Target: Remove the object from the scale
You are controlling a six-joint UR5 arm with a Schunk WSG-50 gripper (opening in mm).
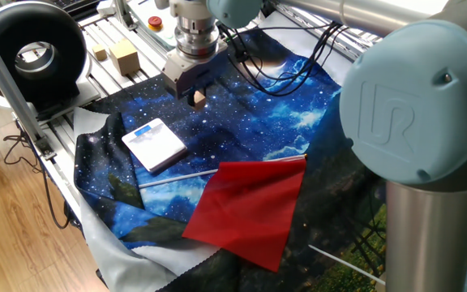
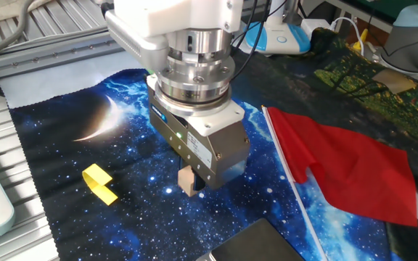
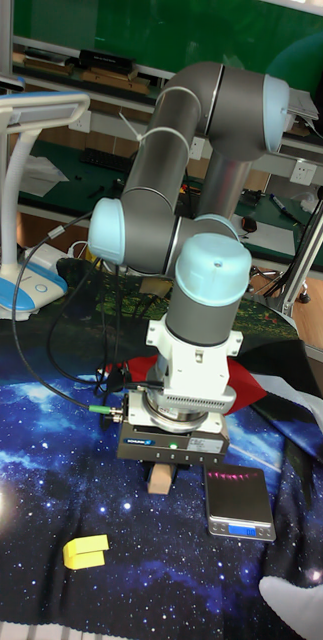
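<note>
Pincer (image 2: 191,187) clamped on the small wooden cube (image 2: 186,180), held just above the starry cloth (image 2: 71,152), well apart from the bare white scale (image 1: 154,144) w/ blue strip.

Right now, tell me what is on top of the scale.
Nothing: the scale top is bare in both views that show it. The cube is off it, held in the end effector over the starry cloth.
</note>
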